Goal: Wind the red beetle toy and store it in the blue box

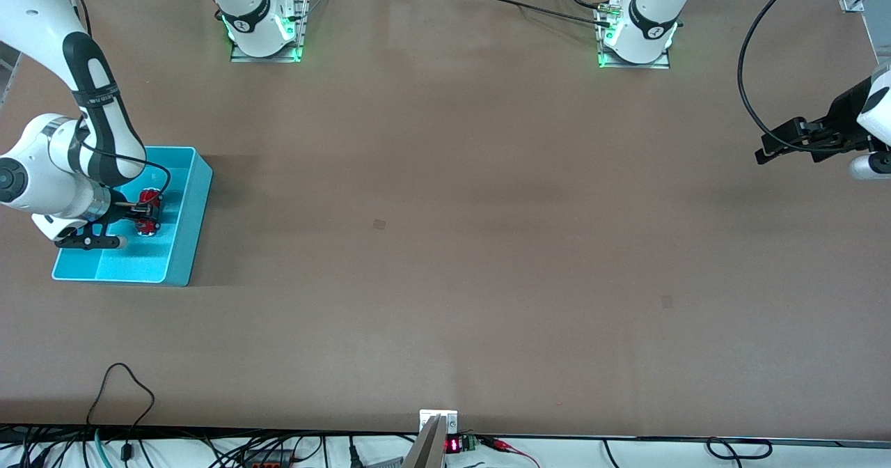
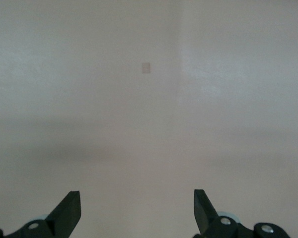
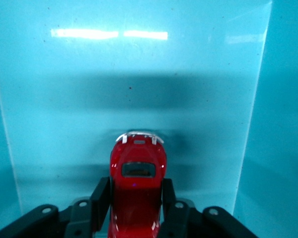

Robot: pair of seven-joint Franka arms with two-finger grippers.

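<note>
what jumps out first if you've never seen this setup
The red beetle toy, between the opening fingers of the right gripper over the inside of the blue box, which sits at the right arm's end of the table. The left gripper waits open above the left arm's end.

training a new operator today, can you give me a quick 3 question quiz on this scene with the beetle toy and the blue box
1. True or false: the right gripper is shut on the red beetle toy.
2. Over what is the toy being let go?
A. bare table
B. the inside of the blue box
C. the left arm's base
3. Fill in: the left gripper waits with its fingers ____ over bare table at the left arm's end.

Key
1. False: its fingers are opening to let go of the toy.
2. B
3. open
</note>
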